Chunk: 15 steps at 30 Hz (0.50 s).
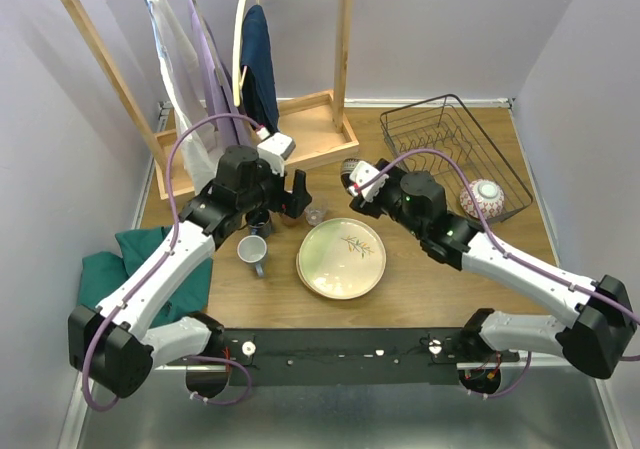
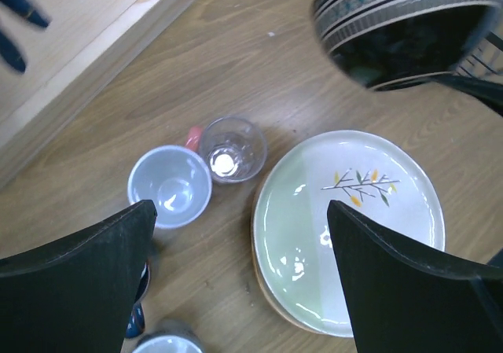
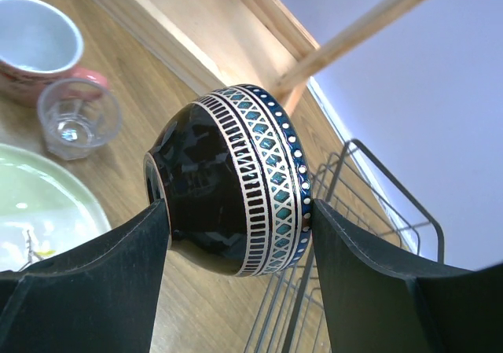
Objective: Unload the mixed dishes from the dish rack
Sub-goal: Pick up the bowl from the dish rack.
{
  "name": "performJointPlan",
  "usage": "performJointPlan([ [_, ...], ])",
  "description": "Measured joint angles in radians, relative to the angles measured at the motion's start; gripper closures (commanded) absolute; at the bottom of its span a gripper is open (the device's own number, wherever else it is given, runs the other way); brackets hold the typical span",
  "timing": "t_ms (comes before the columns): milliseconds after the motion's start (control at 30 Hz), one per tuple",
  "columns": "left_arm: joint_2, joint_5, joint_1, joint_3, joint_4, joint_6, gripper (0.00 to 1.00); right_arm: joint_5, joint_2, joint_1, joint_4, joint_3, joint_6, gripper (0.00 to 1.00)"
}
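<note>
My right gripper (image 1: 356, 181) (image 3: 236, 211) is shut on a dark bowl (image 3: 236, 180) with white and teal bands. It holds the bowl on its side above the wood, between the dish rack (image 1: 455, 144) and the clear glass (image 3: 77, 117). The bowl also shows in the left wrist view (image 2: 401, 23). My left gripper (image 1: 285, 204) (image 2: 240, 211) is open and empty above the table, behind the cream twig plate (image 2: 346, 227) (image 1: 342, 257), which lies on a second plate. The glass (image 2: 232, 148) and a small mug (image 2: 169, 186) stand beside it. A red-patterned bowl (image 1: 487, 197) sits at the rack's near right corner.
A wooden clothes rack (image 1: 300, 134) with hanging garments stands at the back left. A green cloth (image 1: 110, 269) lies at the left edge. A grey mug (image 1: 252, 252) stands left of the plate. A pink mug (image 3: 35, 42) stands by the wooden base.
</note>
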Motion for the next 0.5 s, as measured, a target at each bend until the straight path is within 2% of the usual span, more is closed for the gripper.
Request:
performJointPlan([
  [367, 0.138, 0.313, 0.000, 0.206, -0.068, 0.327, 0.02, -0.126, -0.081, 0.016, -0.001, -0.054, -0.059, 0.59],
  [500, 0.190, 0.456, 0.000, 0.304, -0.141, 0.494, 0.02, -0.167, -0.100, 0.017, -0.011, -0.062, -0.069, 0.59],
])
